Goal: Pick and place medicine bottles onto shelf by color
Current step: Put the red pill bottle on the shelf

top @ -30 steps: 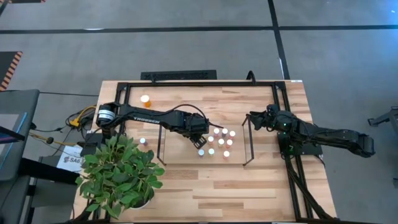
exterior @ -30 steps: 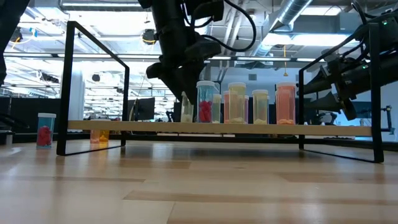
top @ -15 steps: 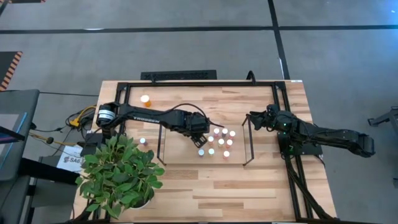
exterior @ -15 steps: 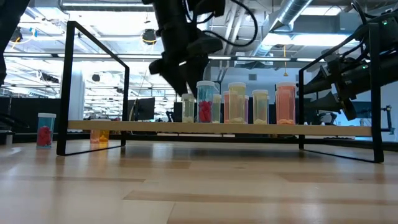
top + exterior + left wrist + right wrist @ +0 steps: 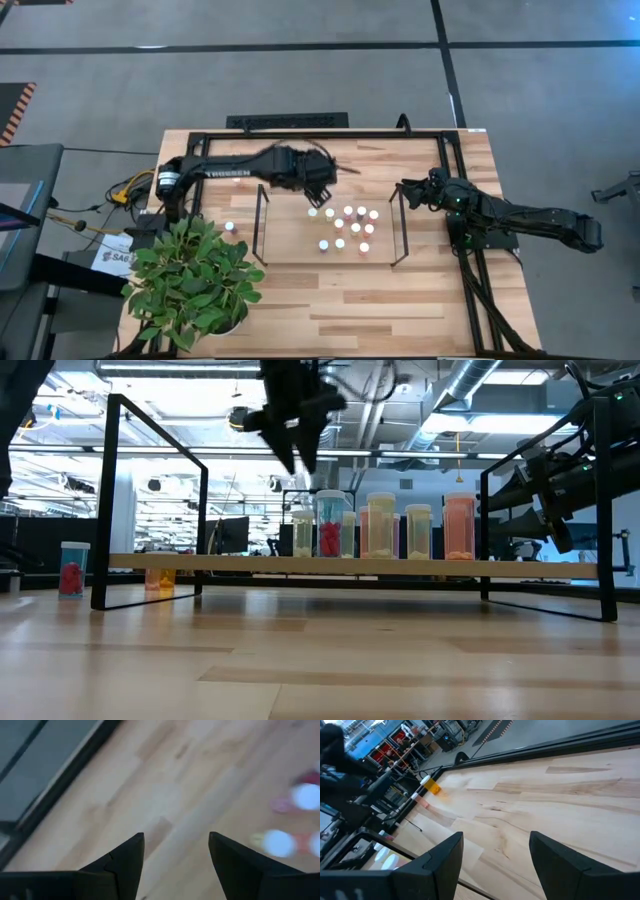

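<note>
The shelf [image 5: 290,238] is a light-wood board [image 5: 240,563] between two black wire ends. Several medicine bottles [image 5: 348,228] with white caps stand upright on it in a cluster [image 5: 380,528]. The one nearest the left end is a pale bottle [image 5: 302,535]. My left gripper [image 5: 320,192] hovers open above that end [image 5: 300,455], its fingers [image 5: 176,836] with nothing between them. Three bottles stand on the table off the shelf: an orange one [image 5: 234,159], a pale orange-pink one and a red one [image 5: 72,568]. My right gripper [image 5: 408,190] waits open [image 5: 496,835] beyond the shelf's right end.
A leafy potted plant [image 5: 195,285] fills the near left corner. A black frame [image 5: 300,133] runs around the table's edges. Bare wood lies on the near side of the shelf [image 5: 340,300]. The red bottle [image 5: 229,227] stands beside the plant.
My left gripper has opened and let go of the pale bottle, which stays upright on the shelf's left end. The gripper has then risen well clear of the bottles and drawn toward the table's far edge.
</note>
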Action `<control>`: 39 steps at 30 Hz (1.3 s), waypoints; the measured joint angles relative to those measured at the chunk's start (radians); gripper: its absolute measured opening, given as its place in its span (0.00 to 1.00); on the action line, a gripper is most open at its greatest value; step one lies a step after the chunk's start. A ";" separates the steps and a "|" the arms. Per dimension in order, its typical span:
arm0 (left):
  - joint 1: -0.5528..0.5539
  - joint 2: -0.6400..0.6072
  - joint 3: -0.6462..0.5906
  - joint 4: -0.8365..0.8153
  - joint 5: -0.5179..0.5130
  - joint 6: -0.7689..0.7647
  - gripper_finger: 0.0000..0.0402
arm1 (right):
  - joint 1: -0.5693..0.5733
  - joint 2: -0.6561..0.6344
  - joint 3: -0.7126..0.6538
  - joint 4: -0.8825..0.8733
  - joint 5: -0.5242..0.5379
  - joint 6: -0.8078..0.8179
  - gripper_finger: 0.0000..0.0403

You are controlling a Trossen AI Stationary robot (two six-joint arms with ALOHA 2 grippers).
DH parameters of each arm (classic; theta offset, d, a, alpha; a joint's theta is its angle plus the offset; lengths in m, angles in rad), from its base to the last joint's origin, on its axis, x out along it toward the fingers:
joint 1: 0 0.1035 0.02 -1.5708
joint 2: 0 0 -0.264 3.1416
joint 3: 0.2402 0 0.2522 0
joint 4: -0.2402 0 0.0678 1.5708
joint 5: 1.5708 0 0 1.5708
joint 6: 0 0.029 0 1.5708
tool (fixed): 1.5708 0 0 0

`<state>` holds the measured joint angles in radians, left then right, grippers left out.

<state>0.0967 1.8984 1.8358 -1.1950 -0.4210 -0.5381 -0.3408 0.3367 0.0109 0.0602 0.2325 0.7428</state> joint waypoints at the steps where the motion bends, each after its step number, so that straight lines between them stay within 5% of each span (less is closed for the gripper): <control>1: 0.023 -0.003 0.001 -0.017 0.005 -0.001 0.52 | 0.000 0.000 0.000 0.000 0.000 0.000 0.62; 7: 0.205 -0.009 -0.007 -0.155 0.191 -0.092 0.52 | 0.000 0.000 0.000 0.000 0.000 0.000 0.62; 14: 0.372 -0.010 -0.007 -0.290 0.261 -0.223 0.52 | 0.000 0.000 0.000 0.000 0.000 0.000 0.62; 24: 0.408 -0.015 -0.023 -0.369 0.176 -0.365 0.52 | 0.000 0.000 0.000 0.000 0.000 0.000 0.62; 30: 0.421 -0.118 -0.253 -0.322 0.163 -0.468 0.52 | 0.000 0.000 0.000 0.000 0.000 0.000 0.62; 39: 0.427 -0.426 -0.745 0.048 0.121 -0.797 0.52 | 0.000 0.000 0.000 0.000 0.000 0.000 0.62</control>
<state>0.5236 1.4727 1.0912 -1.1465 -0.2999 -1.3352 -0.3410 0.3364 0.0109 0.0601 0.2325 0.7425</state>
